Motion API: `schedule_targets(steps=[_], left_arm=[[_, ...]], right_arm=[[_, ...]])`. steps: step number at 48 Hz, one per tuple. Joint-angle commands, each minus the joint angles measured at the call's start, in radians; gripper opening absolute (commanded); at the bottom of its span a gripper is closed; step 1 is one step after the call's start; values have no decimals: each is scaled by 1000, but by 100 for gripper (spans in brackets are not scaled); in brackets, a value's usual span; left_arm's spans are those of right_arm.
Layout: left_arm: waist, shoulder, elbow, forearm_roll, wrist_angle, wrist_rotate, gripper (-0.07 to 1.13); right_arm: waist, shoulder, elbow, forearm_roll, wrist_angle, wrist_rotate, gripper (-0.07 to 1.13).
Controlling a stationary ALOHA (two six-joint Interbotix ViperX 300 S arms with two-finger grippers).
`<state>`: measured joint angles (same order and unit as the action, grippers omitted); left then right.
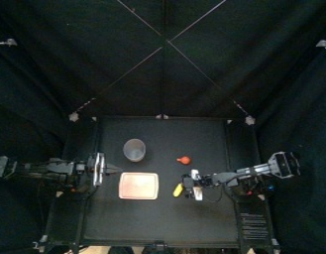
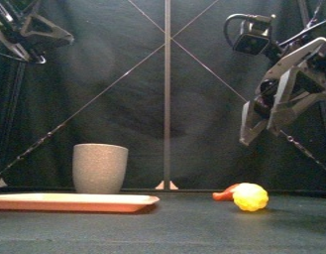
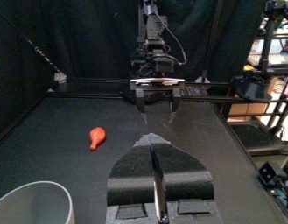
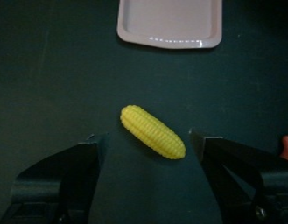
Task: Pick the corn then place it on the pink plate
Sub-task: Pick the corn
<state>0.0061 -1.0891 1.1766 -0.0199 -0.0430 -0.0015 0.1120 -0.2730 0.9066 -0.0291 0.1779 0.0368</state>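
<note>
The yellow corn [image 4: 153,131] lies on the black table, pointing slantwise, to the right of the pink plate [image 4: 170,22]. My right gripper [image 4: 146,147] hovers open straight above it, one jaw on each side, with a gap to the corn on both. In the front view the corn [image 2: 250,196] rests on the table and the right gripper [image 2: 258,124] hangs well above it. From above, the corn [image 1: 194,178] shows just under the right gripper [image 1: 192,187], beside the plate [image 1: 138,186]. My left gripper [image 3: 158,179] rests shut at the table's left [image 1: 96,171].
A tall grey speckled cup [image 1: 135,149] stands behind the plate [image 2: 72,201]. A small red toy [image 1: 182,159] lies just behind the corn, close to the right jaw's side [image 4: 286,145]. The cup [image 2: 100,168] is left of centre.
</note>
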Motion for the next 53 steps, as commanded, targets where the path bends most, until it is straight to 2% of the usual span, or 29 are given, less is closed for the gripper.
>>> schedule_targets(steps=[1,17,35,41,48,53], left_arm=[[0,2,-31,-2,-2,2,-4],[0,2,-29,-5,6,2,-4],[2,2,-20,-20,23,2,-4],[0,2,-20,-23,23,2,-4],[0,2,-20,-23,23,2,-4],[2,0,-20,-21,23,3,-4]], right_arm=[[11,41,-35,-11,2,-3,104],[18,245,-132,-51,6,-3,104],[15,275,-137,-72,6,0,101],[14,275,-144,-77,6,-2,92],[5,282,-149,-78,6,-2,73],[-2,282,-167,-78,6,-3,63]])
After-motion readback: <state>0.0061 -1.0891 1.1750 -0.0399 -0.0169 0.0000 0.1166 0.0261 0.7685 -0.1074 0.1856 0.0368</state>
